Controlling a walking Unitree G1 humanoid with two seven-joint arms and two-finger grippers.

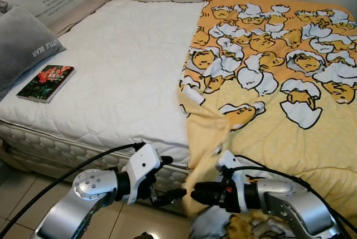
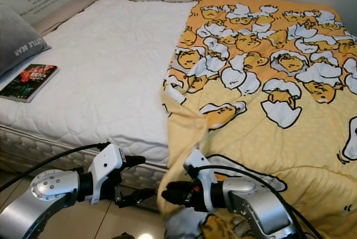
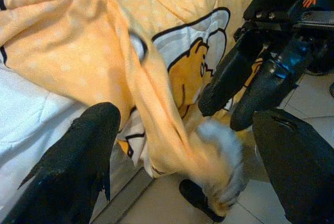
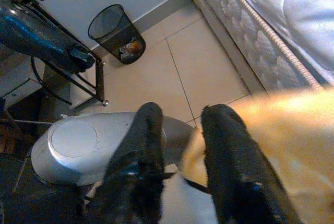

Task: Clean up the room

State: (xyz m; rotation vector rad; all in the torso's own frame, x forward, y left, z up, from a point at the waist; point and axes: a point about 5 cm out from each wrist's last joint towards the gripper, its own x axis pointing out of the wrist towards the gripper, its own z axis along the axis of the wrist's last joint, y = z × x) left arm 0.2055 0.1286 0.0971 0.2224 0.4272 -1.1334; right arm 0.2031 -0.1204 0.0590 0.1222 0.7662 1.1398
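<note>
Two grippers meet at the yellow cartoon-print blanket (image 1: 268, 111): right gripper (image 1: 196, 195) beside its hanging corner, left gripper (image 1: 167, 197) spread wide, likely to spread it over the white quilted mattress (image 1: 122, 72).

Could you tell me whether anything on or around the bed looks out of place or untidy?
Yes. The yellow cartoon blanket covers just the right side of the bed, leaving the white mattress bare, and its corner droops off the foot edge towards the floor, between the left gripper and right gripper. A book also lies loose on the mattress.
</note>
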